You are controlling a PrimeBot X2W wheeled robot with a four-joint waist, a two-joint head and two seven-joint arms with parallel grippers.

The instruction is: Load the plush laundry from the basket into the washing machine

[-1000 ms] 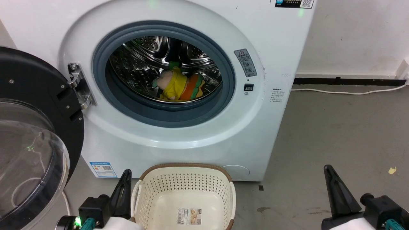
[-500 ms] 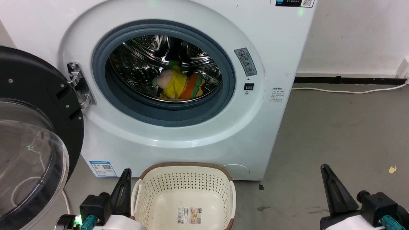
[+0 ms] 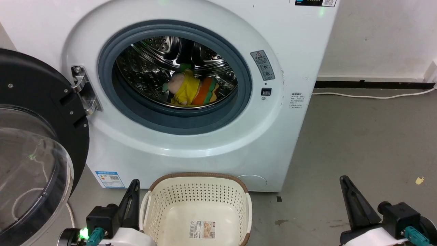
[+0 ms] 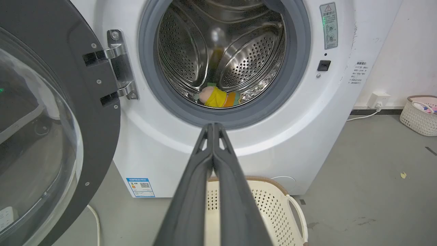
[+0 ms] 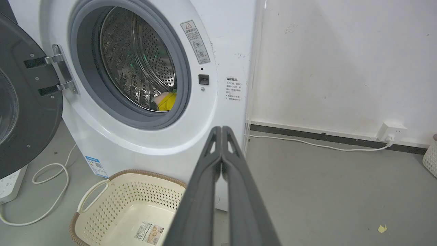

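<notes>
At nine o'clock in the head view, the black-rimmed clear domed door (image 3: 34, 143) hangs swung wide on its steel hinge (image 3: 83, 90). At seven o'clock the left gripper (image 3: 136, 184) points up, and the left wrist view shows its two long dark fingers (image 4: 205, 177) pressed together with nothing between them. Just beside it, at six o'clock, the cream perforated plastic basket with the brown woven-look rim (image 3: 198, 175) stands on the grey floor (image 3: 358, 143), a label sticker (image 3: 202, 229) on its bottom. Above it is the large white front-loading washing machine (image 3: 191, 150). The plush laundry (image 3: 191, 90), a small soft toy with a peach head, yellow top and orange-and-green stripes, lies in the shiny perforated steel drum (image 3: 150, 68), at about five o'clock within the grey rubber-ringed port (image 3: 177, 124). At four o'clock the right gripper (image 3: 343, 180) points up, its fingers (image 5: 208, 191) likewise closed tight on nothing. A small yellow scrap (image 3: 419, 181) lies at three o'clock of it.
</notes>
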